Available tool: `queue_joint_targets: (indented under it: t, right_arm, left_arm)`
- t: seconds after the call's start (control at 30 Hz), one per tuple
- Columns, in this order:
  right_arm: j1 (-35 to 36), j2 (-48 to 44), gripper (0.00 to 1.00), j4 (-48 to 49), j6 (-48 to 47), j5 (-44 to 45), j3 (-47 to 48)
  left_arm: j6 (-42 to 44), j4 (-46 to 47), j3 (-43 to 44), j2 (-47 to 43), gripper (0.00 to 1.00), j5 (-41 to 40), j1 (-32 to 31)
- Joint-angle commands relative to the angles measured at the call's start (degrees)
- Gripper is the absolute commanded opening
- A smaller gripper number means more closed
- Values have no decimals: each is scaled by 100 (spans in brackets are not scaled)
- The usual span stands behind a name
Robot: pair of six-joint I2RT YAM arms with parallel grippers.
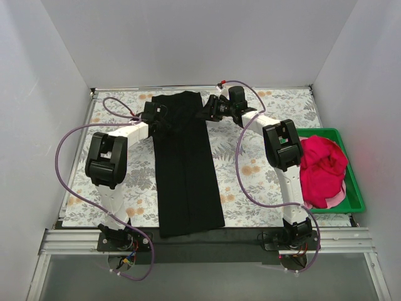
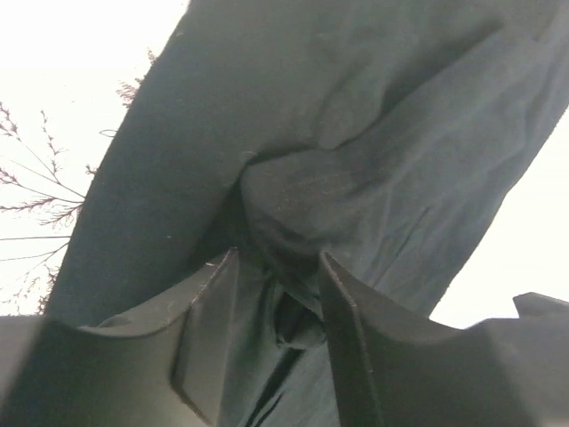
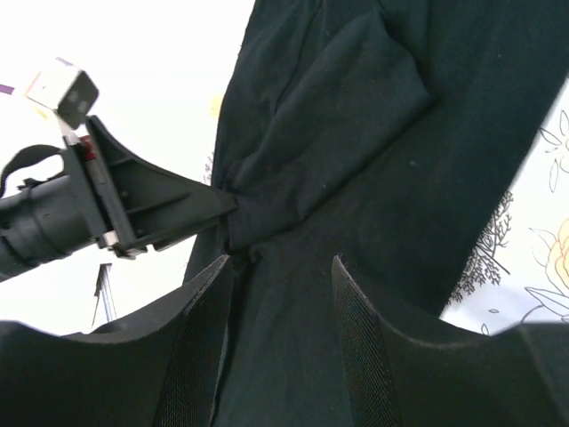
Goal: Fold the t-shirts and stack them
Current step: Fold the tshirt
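Observation:
The black t-shirt (image 1: 188, 175) lies as a long narrow strip down the middle of the floral table. My left gripper (image 1: 156, 119) is at its far left corner. In the left wrist view the left gripper (image 2: 278, 267) is closing on a bunch of the black t-shirt (image 2: 356, 133), with creases running out from the grip. My right gripper (image 1: 210, 111) is at the far right edge. In the right wrist view the right gripper (image 3: 280, 267) is open over the creased black t-shirt (image 3: 400, 133). The pinkish-red t-shirt (image 1: 321, 166) lies crumpled in the crate.
A green plastic crate (image 1: 354, 182) stands at the right edge of the table. The floral table cover (image 1: 250, 163) shows on both sides of the black strip. White walls close in the left, back and right. The left arm's fingers (image 3: 178, 209) show in the right wrist view.

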Motion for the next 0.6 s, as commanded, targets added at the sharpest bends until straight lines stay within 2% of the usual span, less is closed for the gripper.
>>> queue_joint_targets:
  t: [0.0,0.07,0.1,0.27,0.43,0.57]
  right_arm:
    - [15,-88,48,434,76,-192,-58]
    - [15,-70,48,434,59,-254,-102]
    - [15,-79,48,443,50,-263,-119]
    - [15,-123,48,461,24,-333,-286]
    - [15,-220,48,469,-55,-333,-444]
    - [15,-281,48,469,-99,-359,-541]
  left_arm:
    - [-260,142,-145,-73,37,-187,9]
    - [-287,291,-269,-126,32,-267,27]
    - [-287,344,-330,-152,25,-276,36]
    - [-147,730,-778,-363,13,-284,36]
    - [-163,889,-1113,-487,13,-320,44]
    - [-173,801,-1113,-547,26,-285,44]
